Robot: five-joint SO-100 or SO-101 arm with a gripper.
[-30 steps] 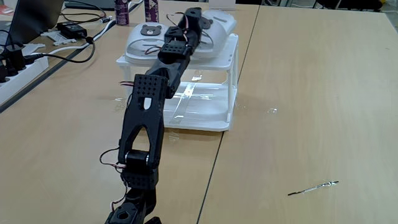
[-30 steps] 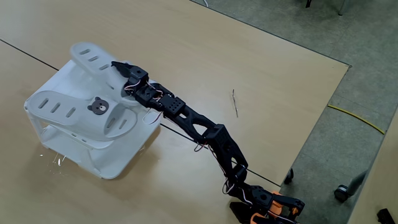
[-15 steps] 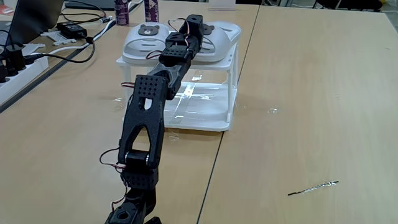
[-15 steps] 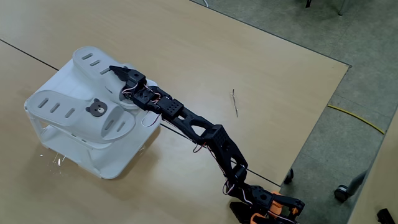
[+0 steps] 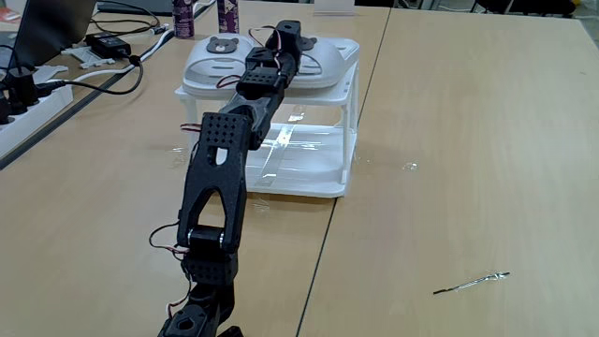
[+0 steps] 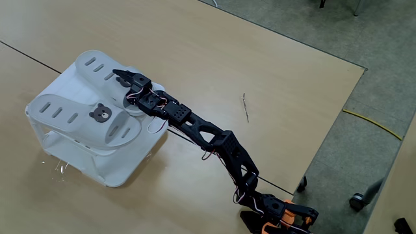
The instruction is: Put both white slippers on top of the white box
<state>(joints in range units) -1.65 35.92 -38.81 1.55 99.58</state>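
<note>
Two white slippers lie side by side on the flat top of the white box (image 5: 353,131) (image 6: 123,162). One slipper (image 5: 213,58) (image 6: 78,117) shows its bear badge and rests free. The other slipper (image 5: 329,51) (image 6: 94,64) lies flat along the box's far side in the top-down fixed view. My gripper (image 5: 288,39) (image 6: 122,78) sits over that slipper's strap, with its fingers opening at the strap and covering its badge. The black arm stretches from the table's near edge to the box.
A thin metal pin (image 5: 471,282) (image 6: 246,107) lies on the bare wood to the right of the arm. A power strip with cables (image 5: 28,94), a laptop and bottles (image 5: 182,17) crowd the back left. The table edge (image 6: 331,130) drops to the floor.
The gripper has lowered the held slipper from a tilted, raised pose down flat onto the box top beside the other one. The first slipper has stayed put.
</note>
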